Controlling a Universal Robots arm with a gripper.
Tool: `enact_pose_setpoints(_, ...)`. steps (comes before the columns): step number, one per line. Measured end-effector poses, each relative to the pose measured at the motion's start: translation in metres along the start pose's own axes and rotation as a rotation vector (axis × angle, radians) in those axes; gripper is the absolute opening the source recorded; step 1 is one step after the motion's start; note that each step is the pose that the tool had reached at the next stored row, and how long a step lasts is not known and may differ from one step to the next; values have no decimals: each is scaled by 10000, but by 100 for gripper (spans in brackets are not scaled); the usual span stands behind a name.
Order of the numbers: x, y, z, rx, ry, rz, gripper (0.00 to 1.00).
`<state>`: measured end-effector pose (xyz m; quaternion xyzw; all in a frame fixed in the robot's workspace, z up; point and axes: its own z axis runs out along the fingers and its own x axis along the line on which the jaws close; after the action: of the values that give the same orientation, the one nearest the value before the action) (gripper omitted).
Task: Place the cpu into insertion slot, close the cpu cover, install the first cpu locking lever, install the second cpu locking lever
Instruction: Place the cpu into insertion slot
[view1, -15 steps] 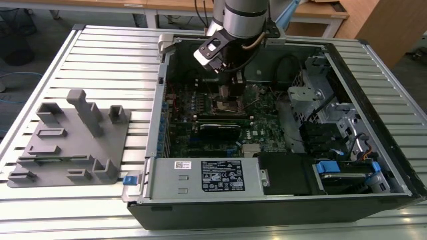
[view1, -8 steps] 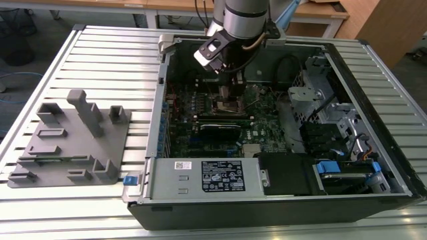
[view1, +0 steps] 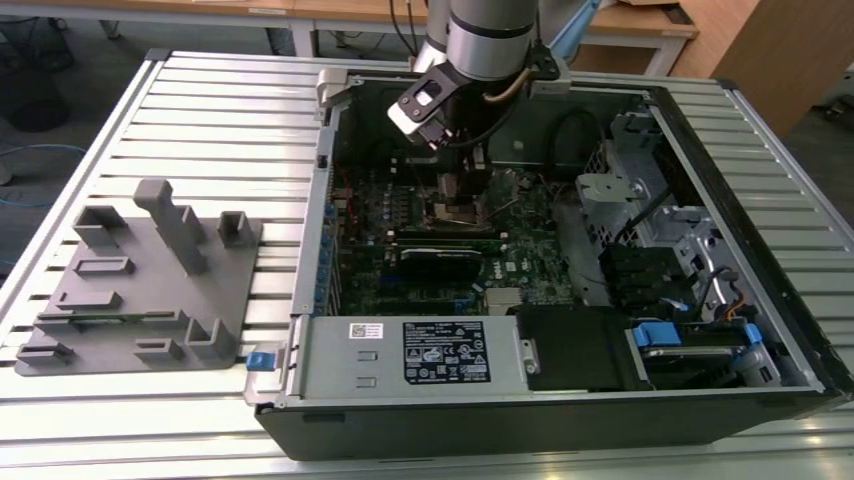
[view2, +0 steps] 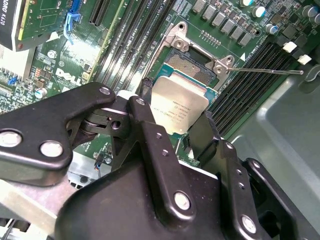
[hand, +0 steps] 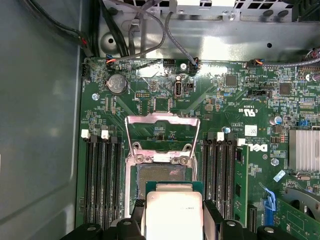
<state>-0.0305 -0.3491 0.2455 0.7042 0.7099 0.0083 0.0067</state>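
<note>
My pincer (view2: 175, 117) is clamped on the cpu (view2: 177, 102), its two black fingers (view2: 200, 132) pressing opposite edges of the chip, silver lid facing up and the green rim showing around it. The insertion slot (hand: 160, 175) lies under and just ahead of the fingertips, its dark pin field bare, with the chip already overlapping its near edge in the first wrist view; how high the chip hangs above it I cannot tell. The cpu cover (hand: 162, 118) stands swung open beyond the slot, on the far side from the pincer, and a thin locking lever (view2: 270, 71) sticks out free to one side. As I judge it, doing this well means keeping the chip dead level, squaring its edges to the slot's silvery rim before going down, and descending straight without any sideways drag, since the pins look easy to bend. The memory slots (hand: 100, 185) flank the fingers closely on the motherboard (hand: 225, 110), so I would watch finger clearance there, and keep short of the raised cover.
</note>
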Motion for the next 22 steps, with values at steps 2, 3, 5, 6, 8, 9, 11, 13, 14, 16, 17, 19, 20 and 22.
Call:
enact_pose_setpoints(2, 0, 0, 0, 0, 0, 0, 54)
enact_pose_setpoints(3, 0, 0, 1, 0, 0, 0, 54)
enact_pose_setpoints(5, 0, 0, 5, -2, 3, 0, 54)
enact_pose_setpoints(6, 0, 0, 7, -1, 1, 0, 54)
enact_pose_setpoints(8, 0, 0, 8, 1, -2, 0, 54)
enact_pose_setpoints(9, 0, 0, 8, 1, -3, 0, 54)
enact_pose_setpoints(11, 0, 0, 9, 0, -1, 0, 54)
enact_pose_setpoints(13, 0, 0, 10, 0, -1, 0, 54)
enact_pose_setpoints(14, 0, 0, 12, -1, 1, 0, 54)
enact_pose_setpoints(16, 0, 0, 21, -1, 0, 0, 54)
enact_pose_setpoints(17, 0, -1, 28, 1, -3, 0, 54)
enact_pose_setpoints(19, 0, -1, 49, 0, -2, 0, 54)
enact_pose_setpoints(20, 0, -1, 58, 0, -3, 0, 54)
enact_pose_setpoints(22, 0, -2, 68, 1, -4, -1, 54)
